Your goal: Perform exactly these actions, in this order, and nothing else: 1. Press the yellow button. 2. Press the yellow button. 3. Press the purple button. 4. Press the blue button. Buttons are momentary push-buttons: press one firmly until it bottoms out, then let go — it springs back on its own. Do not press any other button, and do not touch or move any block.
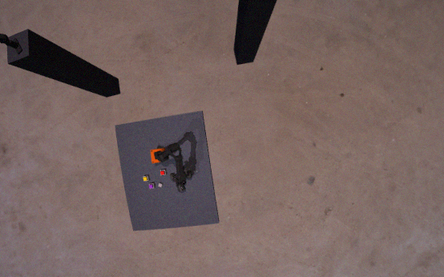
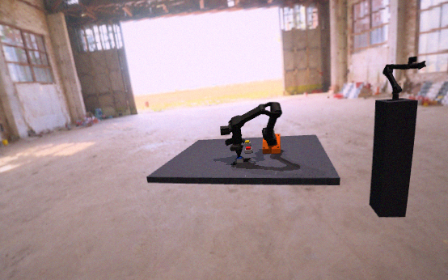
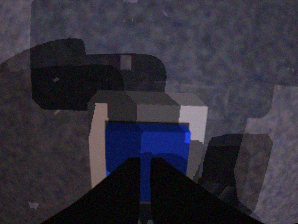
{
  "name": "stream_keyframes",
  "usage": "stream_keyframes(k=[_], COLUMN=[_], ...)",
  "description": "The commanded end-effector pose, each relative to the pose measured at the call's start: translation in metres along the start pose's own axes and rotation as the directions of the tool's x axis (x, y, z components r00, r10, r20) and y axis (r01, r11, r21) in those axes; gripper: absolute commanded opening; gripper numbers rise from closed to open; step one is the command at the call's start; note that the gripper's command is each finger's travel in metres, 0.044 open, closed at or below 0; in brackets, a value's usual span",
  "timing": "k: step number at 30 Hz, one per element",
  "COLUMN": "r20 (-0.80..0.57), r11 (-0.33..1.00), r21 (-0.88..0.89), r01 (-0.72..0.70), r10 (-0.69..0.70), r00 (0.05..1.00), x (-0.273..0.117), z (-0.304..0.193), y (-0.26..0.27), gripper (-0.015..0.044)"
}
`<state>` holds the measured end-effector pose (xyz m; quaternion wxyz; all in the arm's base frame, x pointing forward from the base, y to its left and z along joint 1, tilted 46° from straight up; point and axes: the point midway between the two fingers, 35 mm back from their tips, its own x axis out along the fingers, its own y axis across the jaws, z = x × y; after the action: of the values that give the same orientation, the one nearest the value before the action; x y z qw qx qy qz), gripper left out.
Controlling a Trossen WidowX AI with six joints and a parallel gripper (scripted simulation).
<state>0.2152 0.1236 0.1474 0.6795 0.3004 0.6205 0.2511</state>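
Observation:
The blue button [image 2: 240, 158] [image 3: 162, 142], in a grey-white housing, is directly under my gripper [image 2: 239, 156] [image 3: 145, 168]. The gripper is shut and empty, pointing down, with its tips over the blue cap in the wrist view. The tips are at or very close to the cap; whether it is pushed down I cannot tell. In the top view the arm hides the blue button. The yellow button [image 1: 145, 178] [image 2: 247, 142] and the purple button [image 1: 151, 186] stand away from the gripper. The purple one is hidden behind the arm in the exterior view.
A red button [image 1: 163, 173] [image 2: 248, 149] stands between the yellow button and the arm. A small pale block [image 1: 160, 185] lies beside the purple button. The orange base [image 1: 155, 160] [image 2: 266, 149] carries the arm on the dark table [image 1: 168, 216] [image 2: 186, 171]. Black pillars stand off the table.

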Motion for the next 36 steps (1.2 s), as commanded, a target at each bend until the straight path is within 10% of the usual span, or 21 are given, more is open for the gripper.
stream_keyframes(k=[1, 26, 36], r20=[0.001, 0.000, 0.000], r11=[1.000, 1.000, 1.000], r21=[0.003, 0.003, 0.003], r01=[0.002, 0.005, 0.008], r10=[-0.002, -0.005, -0.008], r00=[1.000, 1.000, 1.000], x=[0.004, -0.029, -0.091], z=[-0.001, -0.001, 0.035], y=[0.000, -0.001, 0.001], gripper=[0.0020, 0.0020, 0.0282])
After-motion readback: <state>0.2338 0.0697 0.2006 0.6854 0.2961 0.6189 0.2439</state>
